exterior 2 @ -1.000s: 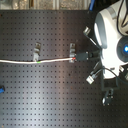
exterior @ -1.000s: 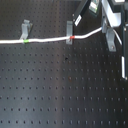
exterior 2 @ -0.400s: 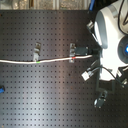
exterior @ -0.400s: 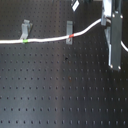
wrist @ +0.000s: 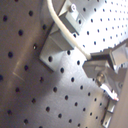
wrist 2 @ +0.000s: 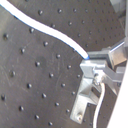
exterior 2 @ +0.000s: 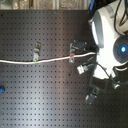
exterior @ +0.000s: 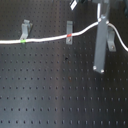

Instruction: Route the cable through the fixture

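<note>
First exterior view: the cable (exterior: 47,38) is a thin white flexible cord w/ a matte round section, running from the first exterior view's left edge across the upper part of the black perforated board (exterior: 50,95), then rising toward the gripper (exterior: 102,21) at upper right. A short green tape band (exterior: 23,40) sits on it at the left fixture clip (exterior: 25,28); a short red tape band (exterior: 69,35) sits at the middle fixture clip (exterior: 69,31). Past the gripper a slack loop of the cord drops toward the first exterior view's right edge. In the second exterior view the cord (exterior 2: 20,61) lies approx. straight from that picture's left edge to the white robot arm (exterior 2: 107,37), green band at one clip (exterior 2: 37,52), red band at the next clip (exterior 2: 75,48). Whether the cord sits inside the clip slots or only against them cannot be told at this res. In both wrist views the cord enters between the grey fingers (wrist: 112,56), (wrist 2: 102,59), which are clenched on it; in the first wrist view it curves over a metal bracket (wrist: 57,42). No readable brand, label or writing. Matls: board is dark, matte, w/ a regular grid of small holes; clips and bracket are grey metal, bent-plate shape; a small blue item (exterior 2: 1,90) lies at the second exterior view's left edge, too small to identify.
</note>
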